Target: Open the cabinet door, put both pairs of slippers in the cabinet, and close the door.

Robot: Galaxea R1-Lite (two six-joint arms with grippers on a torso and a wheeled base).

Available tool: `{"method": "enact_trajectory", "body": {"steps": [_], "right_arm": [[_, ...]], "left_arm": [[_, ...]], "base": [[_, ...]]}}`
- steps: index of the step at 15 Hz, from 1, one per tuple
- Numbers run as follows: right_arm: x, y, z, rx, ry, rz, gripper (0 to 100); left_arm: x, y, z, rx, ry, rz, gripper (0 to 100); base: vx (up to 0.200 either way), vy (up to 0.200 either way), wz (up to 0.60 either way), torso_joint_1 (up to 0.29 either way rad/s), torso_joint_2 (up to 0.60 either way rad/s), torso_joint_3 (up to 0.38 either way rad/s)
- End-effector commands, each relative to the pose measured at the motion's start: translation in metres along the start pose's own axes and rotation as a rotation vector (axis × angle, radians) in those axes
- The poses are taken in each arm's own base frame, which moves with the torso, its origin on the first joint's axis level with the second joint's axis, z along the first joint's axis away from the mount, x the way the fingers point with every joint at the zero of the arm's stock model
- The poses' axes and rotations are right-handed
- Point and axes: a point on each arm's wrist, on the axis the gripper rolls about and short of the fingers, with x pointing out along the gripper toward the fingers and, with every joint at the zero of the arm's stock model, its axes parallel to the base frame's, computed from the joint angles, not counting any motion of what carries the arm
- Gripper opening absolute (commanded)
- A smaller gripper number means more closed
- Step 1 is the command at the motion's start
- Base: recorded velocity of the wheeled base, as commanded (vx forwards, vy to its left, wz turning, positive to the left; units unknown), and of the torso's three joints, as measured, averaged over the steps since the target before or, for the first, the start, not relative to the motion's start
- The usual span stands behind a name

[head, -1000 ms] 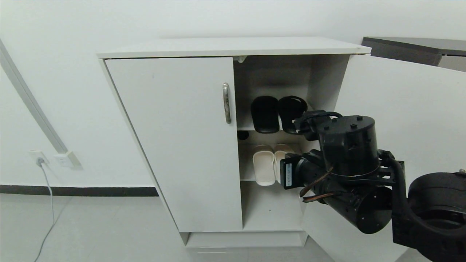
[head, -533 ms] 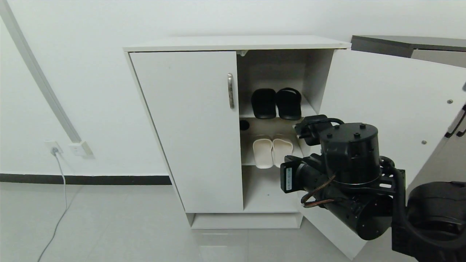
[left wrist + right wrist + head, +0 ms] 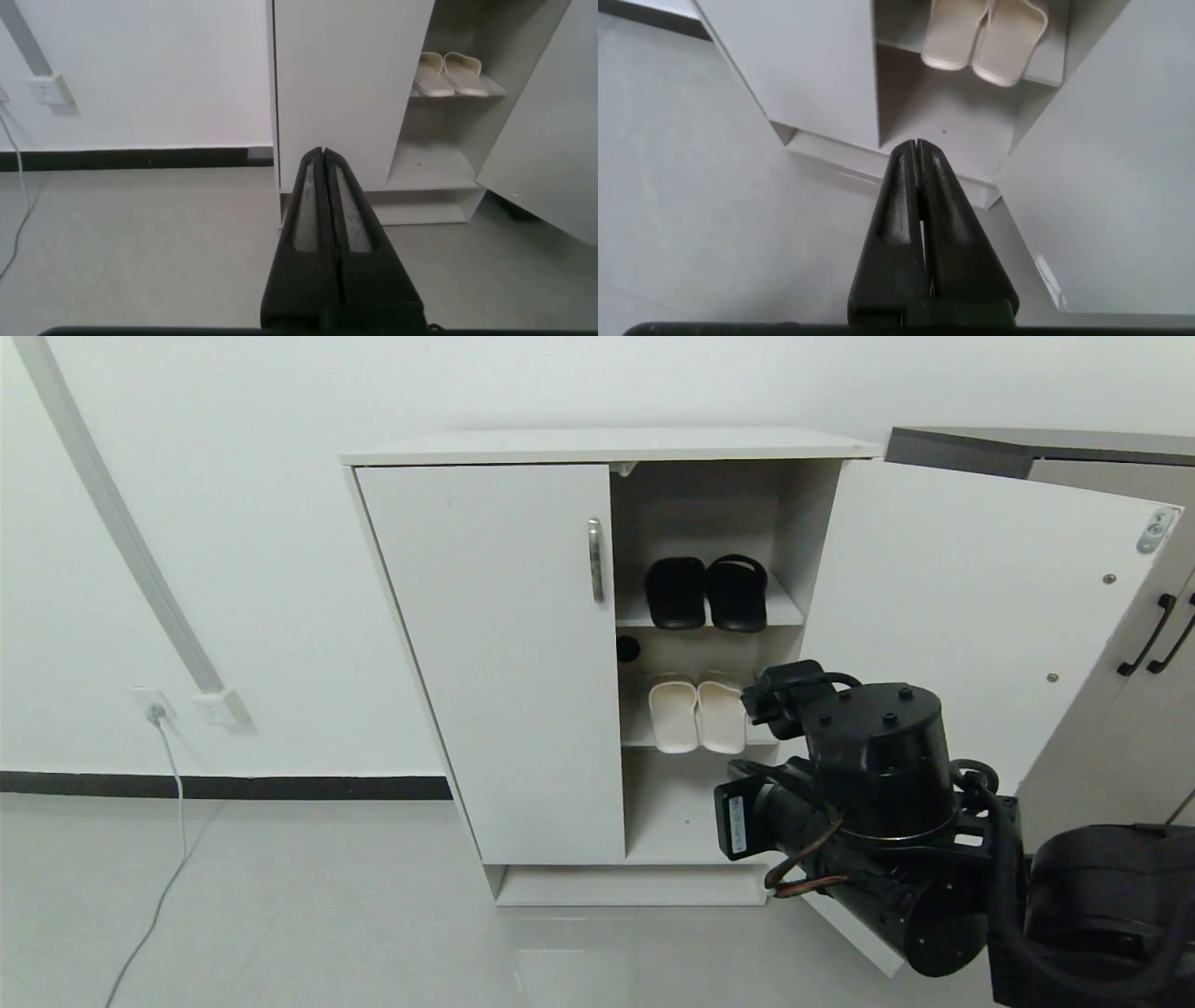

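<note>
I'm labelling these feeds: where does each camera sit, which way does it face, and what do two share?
Head: on the head, looking forward and down at the cabinet, right door open; right arm shows.
Left wrist: on the left arm, facing floor and cabinet past the shut left gripper.
Right wrist: on the right arm, facing lower shelves past the shut right gripper.
Shared: white slippers in all.

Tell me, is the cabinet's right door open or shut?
Open. The right door is swung wide, showing the black slippers and white slippers inside.
</note>
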Motion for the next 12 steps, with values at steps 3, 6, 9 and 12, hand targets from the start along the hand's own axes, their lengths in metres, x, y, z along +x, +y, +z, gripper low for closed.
{"method": "enact_trajectory", "body": {"steps": [3,6,9,12], "right_arm": [[0.0028,0.0005,-0.0045,-0.009,0.014,-0.004,0],[0.0049,0.0013,-0.007,-0.014,0.022,-0.005,0],[0.0052,0.0014,-0.0073,-0.016,0.022,-0.01,0],[0.0061,-0.0008,-0.0061,-0.012,0.02,-0.017,0]], "left_arm": [[0.0001,0.0,0.0,-0.001,0.001,0.0,0],[0.0001,0.0,0.0,-0.001,0.001,0.0,0],[0.0001,0.0,0.0,-0.001,0.001,0.0,0],[-0.0001,0.0,0.0,0.001,-0.001,0.0,0]], "base": [[0.0,0.0,0.0,0.0,0.0,0.0],[0.0,0.0,0.0,0.0,0.0,0.0],[0.0,0.0,0.0,0.0,0.0,0.0],[0.0,0.0,0.0,0.0,0.0,0.0]]}}
